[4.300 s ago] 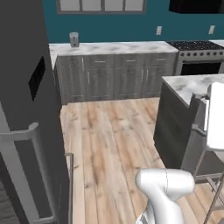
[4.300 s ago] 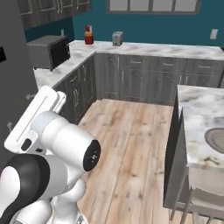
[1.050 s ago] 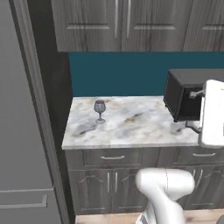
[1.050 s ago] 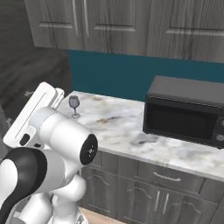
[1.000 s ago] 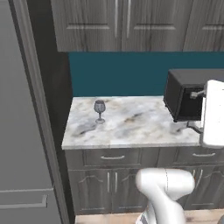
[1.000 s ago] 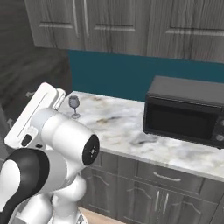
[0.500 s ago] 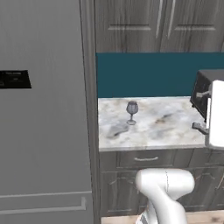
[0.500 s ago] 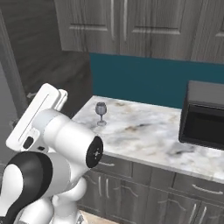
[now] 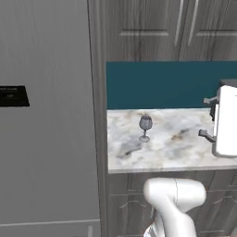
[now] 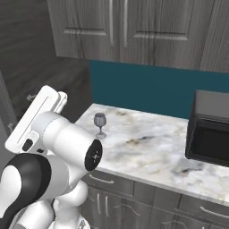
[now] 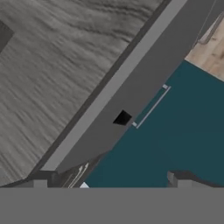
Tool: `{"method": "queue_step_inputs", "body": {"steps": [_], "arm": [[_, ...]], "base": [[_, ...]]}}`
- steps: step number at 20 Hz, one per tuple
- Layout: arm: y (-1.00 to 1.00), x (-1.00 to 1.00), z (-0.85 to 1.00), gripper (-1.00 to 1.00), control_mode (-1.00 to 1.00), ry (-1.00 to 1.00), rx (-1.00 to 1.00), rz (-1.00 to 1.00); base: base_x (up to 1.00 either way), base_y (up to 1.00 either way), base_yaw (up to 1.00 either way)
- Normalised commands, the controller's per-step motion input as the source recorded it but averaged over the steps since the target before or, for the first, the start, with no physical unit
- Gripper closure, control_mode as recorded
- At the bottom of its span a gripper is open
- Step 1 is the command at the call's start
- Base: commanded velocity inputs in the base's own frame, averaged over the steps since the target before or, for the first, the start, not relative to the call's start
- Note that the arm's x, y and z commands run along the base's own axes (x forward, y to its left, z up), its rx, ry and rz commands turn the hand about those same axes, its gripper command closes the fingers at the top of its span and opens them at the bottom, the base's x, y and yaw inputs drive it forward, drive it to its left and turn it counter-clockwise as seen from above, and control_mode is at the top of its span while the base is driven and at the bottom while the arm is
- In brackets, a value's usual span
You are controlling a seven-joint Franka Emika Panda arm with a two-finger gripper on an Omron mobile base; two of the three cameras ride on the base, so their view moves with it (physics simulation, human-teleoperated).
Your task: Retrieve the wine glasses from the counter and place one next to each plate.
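One wine glass (image 9: 145, 127) (image 10: 100, 124), small, grey and stemmed, stands upright near the left end of the marble counter (image 9: 180, 152) (image 10: 147, 156), close to the teal back wall. My gripper (image 9: 206, 118) (image 11: 109, 183) hangs in front of me, short of the counter, well apart from the glass. Its fingers are spread wide and hold nothing, so it is open. In the hand view it faces grey cabinet wood and the teal wall. The plates are out of view.
A tall grey fridge (image 9: 46, 139) with a dark panel (image 9: 11, 96) closes off the counter's left end. A black microwave (image 10: 210, 129) sits on the counter to the right. Dark grey wall cabinets (image 10: 120, 27) hang above, with drawers below the counter top.
Both base views have swung: the fridge has come in on the left, the microwave has slid right, and the counter looks nearer. The glass has not moved on the counter, and the gripper stays open.
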Motion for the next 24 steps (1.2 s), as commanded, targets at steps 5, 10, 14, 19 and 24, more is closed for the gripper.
{"method": "queue_step_inputs", "body": {"steps": [5, 10, 14, 19, 24], "arm": [[0.0, 0.0, 0.0, -1.0, 1.0, 0.0, 0.0, 0.0], [0.0, 0.0, 0.0, -1.0, 1.0, 0.0, 0.0, 0.0], [0.0, 0.0, 0.0, -1.0, 1.0, 0.0, 0.0, 0.0], [0.0, 0.0, 0.0, -1.0, 1.0, 0.0, 0.0, 0.0], [0.0, 0.0, 0.0, -1.0, 1.0, 0.0, 0.0, 0.0]], "base": [[-0.44, -0.73, 0.15], [0.1, -0.07, -0.04], [0.96, 0.07, 0.0], [0.94, -0.01, 0.19], [0.34, -0.01, 0.35]]}}
